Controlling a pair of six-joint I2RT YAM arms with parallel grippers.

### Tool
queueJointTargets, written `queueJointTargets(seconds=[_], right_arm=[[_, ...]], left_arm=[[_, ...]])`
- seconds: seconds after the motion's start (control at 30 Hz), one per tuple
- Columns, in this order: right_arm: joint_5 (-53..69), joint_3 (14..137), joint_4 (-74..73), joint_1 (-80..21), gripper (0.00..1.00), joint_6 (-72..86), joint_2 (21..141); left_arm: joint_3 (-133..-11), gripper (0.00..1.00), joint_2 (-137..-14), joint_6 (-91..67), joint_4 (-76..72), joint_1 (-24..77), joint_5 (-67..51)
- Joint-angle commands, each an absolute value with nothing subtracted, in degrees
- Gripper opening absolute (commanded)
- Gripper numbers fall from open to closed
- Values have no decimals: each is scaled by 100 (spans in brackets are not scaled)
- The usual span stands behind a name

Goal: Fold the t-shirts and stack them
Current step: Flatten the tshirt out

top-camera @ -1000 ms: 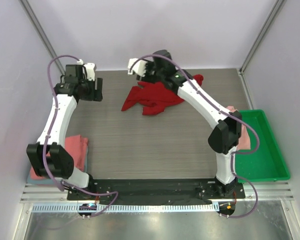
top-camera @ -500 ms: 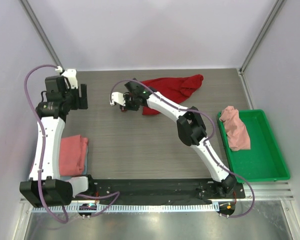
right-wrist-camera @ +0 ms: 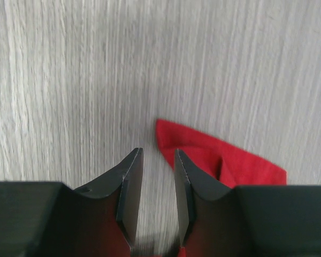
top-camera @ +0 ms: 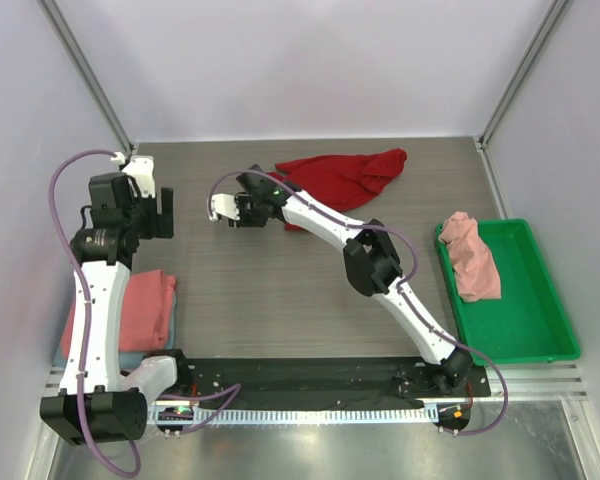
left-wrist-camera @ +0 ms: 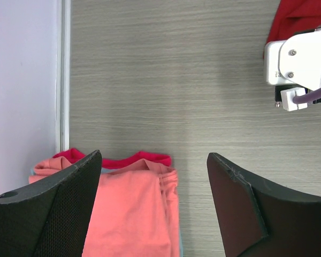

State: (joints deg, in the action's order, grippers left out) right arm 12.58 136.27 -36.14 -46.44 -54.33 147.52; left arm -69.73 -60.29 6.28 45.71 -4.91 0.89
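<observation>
Your deep red t-shirt [top-camera: 345,178] lies unfolded and rumpled at the far side of the table [top-camera: 280,290], stretched from mid-table toward the far right, and one pointed corner of it [right-wrist-camera: 214,158] shows just beside the right gripper [right-wrist-camera: 156,152]. That gripper's jaws stand only a narrow slit apart with bare wood grain between them, so it holds nothing. The right arm crosses the shirt's near-left edge and hides part of it from above. At the near left sits the folded stack [top-camera: 130,310], salmon-pink on top with a red layer and a pale blue-grey edge showing beneath. The left gripper [left-wrist-camera: 152,158] hangs above its far end, jaws spread wide and empty. Another salmon-pink shirt [top-camera: 470,255] lies crumpled in the green tray [top-camera: 540,300] at the right. Compared with half a second ago, your right gripper has slid slightly left, over the red shirt's left corner, and the left one has drawn nearer the stack. A second ago the red shirt lay just as it does now, with the right gripper high above it.
</observation>
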Motion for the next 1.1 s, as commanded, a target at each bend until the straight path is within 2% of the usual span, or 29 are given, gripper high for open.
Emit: queueJointTargets(seconds=[0.0,0.43,0.57,0.6,0.7,0.9,1.07], right_arm=[[1213,13939,-3533,-4667,36,-5607,14906],[1029,14168,-3428,-4658,36,-5757,15389],[993,14186,-3419,-4649,25,-5792,15495],[976,14194,-3419,-4649,14,-5809,15539],[940,14256,-3419,-4641,1,-5818,15531],[739,14476,-3139,-4597,1,-5485,14812],[317,14335,-1813,-4456,1,-5527,13388]], left_arm=[[-6873,81,-5889,668,4491,-571,167],[-6847,81,-5933,554,4491,-729,79],[-6855,81,-5968,475,4491,-799,44],[-6864,81,-5985,466,4483,-809,27],[-6864,81,-5994,405,4483,-879,18],[-6794,81,-6064,439,4404,-905,-315],[-6407,81,-6318,606,3833,-897,-500]])
